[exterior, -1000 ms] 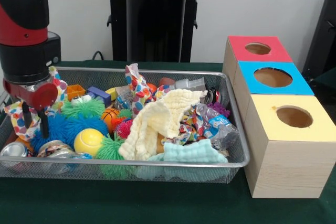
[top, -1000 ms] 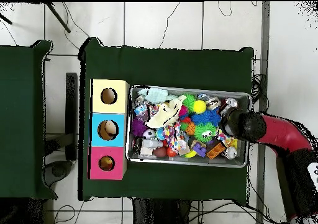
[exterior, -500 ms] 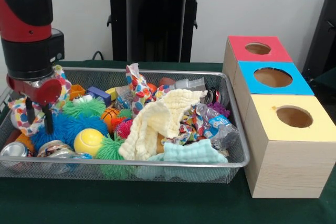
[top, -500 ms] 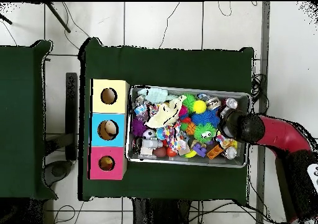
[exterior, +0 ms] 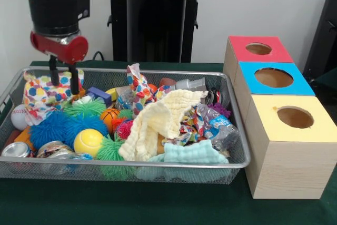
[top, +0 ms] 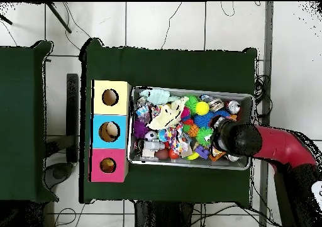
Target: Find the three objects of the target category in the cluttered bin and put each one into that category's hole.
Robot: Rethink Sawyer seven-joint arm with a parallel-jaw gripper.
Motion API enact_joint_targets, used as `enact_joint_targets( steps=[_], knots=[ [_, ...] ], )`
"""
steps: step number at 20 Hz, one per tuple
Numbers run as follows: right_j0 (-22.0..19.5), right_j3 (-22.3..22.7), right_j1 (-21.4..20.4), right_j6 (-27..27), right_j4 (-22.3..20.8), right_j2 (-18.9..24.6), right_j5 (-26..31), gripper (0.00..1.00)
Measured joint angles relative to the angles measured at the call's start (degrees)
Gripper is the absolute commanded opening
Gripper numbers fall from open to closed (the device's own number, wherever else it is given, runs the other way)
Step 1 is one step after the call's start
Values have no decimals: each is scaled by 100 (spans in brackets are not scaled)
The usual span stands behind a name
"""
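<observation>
My gripper [exterior: 63,81] hangs over the left end of the wire bin [exterior: 158,166], a little above the pile. Its two black fingers [exterior: 53,74] are shut on the upper edge of a polka-dot cloth [exterior: 45,96], which drapes down from them onto the toys. In the overhead view the arm's head [top: 236,138] covers the gripper at the bin's right end. A second polka-dot cloth [exterior: 138,90] sticks up mid-bin. A cream cloth [exterior: 158,122] and a mint cloth [exterior: 192,154] lie at the front.
Beside the bin stand three boxes with round holes: red [exterior: 258,49], blue [exterior: 274,77], yellow [exterior: 295,117]. Under the gripper lie a blue spiky ball [exterior: 58,127], a yellow ball [exterior: 88,142], a baseball [exterior: 19,117] and a can [exterior: 13,150].
The gripper has risen and moved toward the bin's middle, and the polka-dot cloth has come along with it. A baseball now shows where the cloth lay.
</observation>
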Motion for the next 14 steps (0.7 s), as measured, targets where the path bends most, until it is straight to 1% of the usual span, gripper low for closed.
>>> enact_joint_targets(
  steps=[2, 6, 9, 14],
  knots=[
    [133, 75, -183, 0, 83, 0, 34, 100],
    [241, 124, -291, 0, 114, 1, 34, 100],
    [251, 166, -281, 0, 110, -2, 25, 100],
    [251, 195, -66, 0, 102, -87, -172, 100]
  ],
)
